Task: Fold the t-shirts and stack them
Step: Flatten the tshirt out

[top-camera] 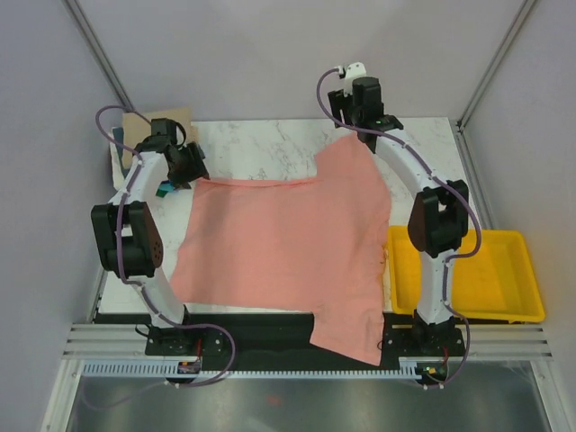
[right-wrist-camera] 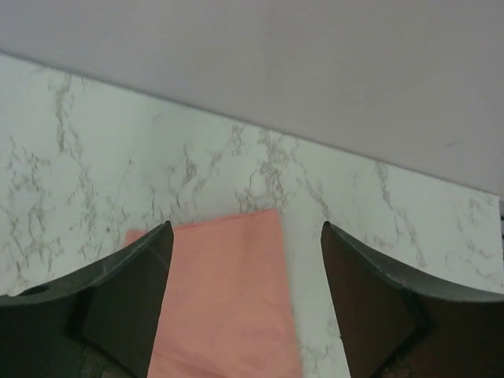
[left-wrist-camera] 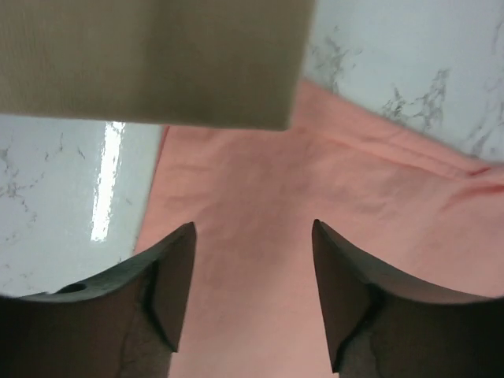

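Overhead view: 1 large salmon-pink t-shirt (top-camera: 279, 243) lies spread flat across the centre of a white marble table (top-camera: 252, 148); its lower sleeve hangs over the near edge at the bottom of the frame; 2 black-and-white arms curve around it. The left gripper (left-wrist-camera: 252, 228) is at the shirt's upper left corner, fingers spread apart above the pink cloth, holding nothing; a tan panel (left-wrist-camera: 150, 55) fills the top of its wrist view. The right gripper (right-wrist-camera: 246, 227) is at the upper centre-right, fingers spread and empty over the end of the far sleeve; a yellow tray (top-camera: 504, 279) sits at the lower right, beside the table.
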Motion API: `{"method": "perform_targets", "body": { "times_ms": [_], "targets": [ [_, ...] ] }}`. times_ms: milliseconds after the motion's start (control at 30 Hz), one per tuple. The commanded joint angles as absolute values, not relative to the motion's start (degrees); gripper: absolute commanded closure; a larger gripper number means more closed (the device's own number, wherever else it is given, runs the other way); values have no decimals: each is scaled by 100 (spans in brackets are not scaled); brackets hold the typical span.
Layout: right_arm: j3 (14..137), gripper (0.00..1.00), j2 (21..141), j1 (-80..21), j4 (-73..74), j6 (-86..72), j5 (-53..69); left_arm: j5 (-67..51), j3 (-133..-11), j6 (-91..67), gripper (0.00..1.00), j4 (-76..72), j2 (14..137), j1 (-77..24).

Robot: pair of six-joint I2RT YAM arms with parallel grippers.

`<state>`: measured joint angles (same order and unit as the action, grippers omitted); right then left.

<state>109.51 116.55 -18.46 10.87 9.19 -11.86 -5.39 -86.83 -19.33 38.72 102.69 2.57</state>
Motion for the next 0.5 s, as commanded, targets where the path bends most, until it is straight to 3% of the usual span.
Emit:
{"method": "perform_targets", "body": {
  "times_ms": [0,33,267,467],
  "targets": [
    [11769,16,11857,-1934,1705,572,-1099,-994,-9168,-2048,28,4192,9766,316],
    [11447,14,11665,-1934,1635,441,-1073,-906,-9123,-1978,24,4184,9530,316],
    [9380,13,10451,-1934,1380,-559,-783,-817,-7922,-2249,23,4070,8317,203],
    [8201,13,10344,-1925,1371,-1221,-396,-1062,-6403,-2899,24,3280,7823,-202]
  ]
}}
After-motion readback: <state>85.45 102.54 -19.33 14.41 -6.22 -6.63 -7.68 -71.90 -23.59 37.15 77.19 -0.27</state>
